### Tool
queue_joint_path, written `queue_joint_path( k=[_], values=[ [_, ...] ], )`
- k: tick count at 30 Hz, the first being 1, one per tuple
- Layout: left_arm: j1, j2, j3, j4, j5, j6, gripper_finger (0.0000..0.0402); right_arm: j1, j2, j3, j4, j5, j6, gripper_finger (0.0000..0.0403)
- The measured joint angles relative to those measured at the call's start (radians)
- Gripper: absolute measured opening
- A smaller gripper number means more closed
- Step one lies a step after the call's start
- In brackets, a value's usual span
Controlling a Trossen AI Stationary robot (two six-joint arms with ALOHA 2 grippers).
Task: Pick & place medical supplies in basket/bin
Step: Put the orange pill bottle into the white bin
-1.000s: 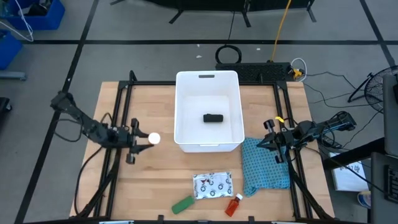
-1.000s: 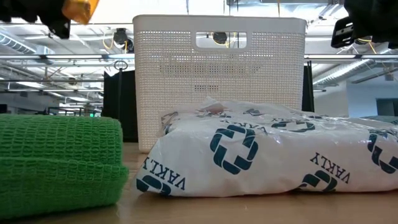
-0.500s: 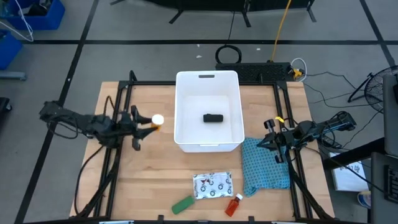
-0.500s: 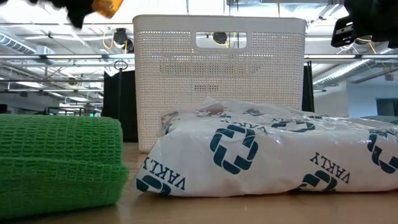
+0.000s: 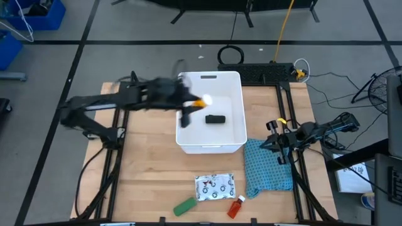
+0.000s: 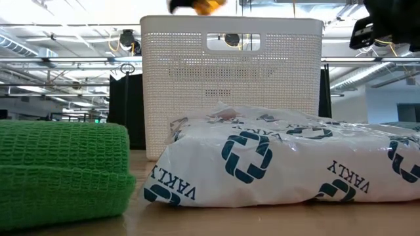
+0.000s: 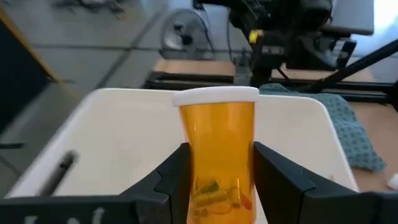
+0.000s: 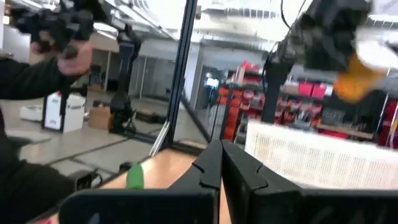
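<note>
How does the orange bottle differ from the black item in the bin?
The orange bottle is clear amber with a white cap; the black item is dark and opaque. The bottle is held in the left gripper over the bin; the black item lies on its floor. Both are small.

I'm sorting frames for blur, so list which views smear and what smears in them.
High view: the left gripper and its orange bottle streak above the white bin. Right wrist view: the bottle is a soft orange blob. Left wrist view: the bottle is crisp between the fingers, background softened.
</note>
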Motion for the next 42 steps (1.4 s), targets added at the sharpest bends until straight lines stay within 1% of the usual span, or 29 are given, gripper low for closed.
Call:
queue_joint_path(
  k=[2,4,8,12,17,23,29,33,42],
  values=[
    [0.028,0.095,0.057,-0.005,0.071,0.000,0.0150,0.000,0.000,-0.002,-0.003,0.001,-0.011,0.0000],
    [0.043,0.175,0.096,0.002,0.118,0.000,0.0150,0.000,0.002,-0.002,-0.004,0.000,-0.010,0.0000],
    [0.052,0.310,0.111,-0.005,0.174,-0.003,0.0150,0.000,0.001,-0.004,-0.004,0.000,0.008,0.0000],
    [0.052,0.411,0.108,-0.025,0.232,-0.002,0.0150,0.000,0.001,-0.005,-0.003,0.000,0.022,0.0000],
    [0.052,0.497,0.108,-0.047,0.272,0.000,0.0150,0.000,0.001,-0.006,-0.001,0.000,0.045,0.0000],
    [0.052,0.538,0.108,-0.055,0.271,0.005,0.0150,0.000,0.001,-0.006,0.003,0.000,0.057,0.0000],
    [0.045,0.537,0.090,-0.042,0.252,0.012,0.0150,0.000,0.001,-0.007,0.004,0.000,0.058,0.0000],
    [0.041,0.539,0.072,-0.065,0.198,0.013,0.0150,0.000,0.001,-0.007,0.004,0.000,0.058,0.0000],
    [0.041,0.539,0.001,-0.044,0.158,0.029,0.0150,0.000,0.001,-0.008,0.015,0.000,0.055,0.0000]
  ],
)
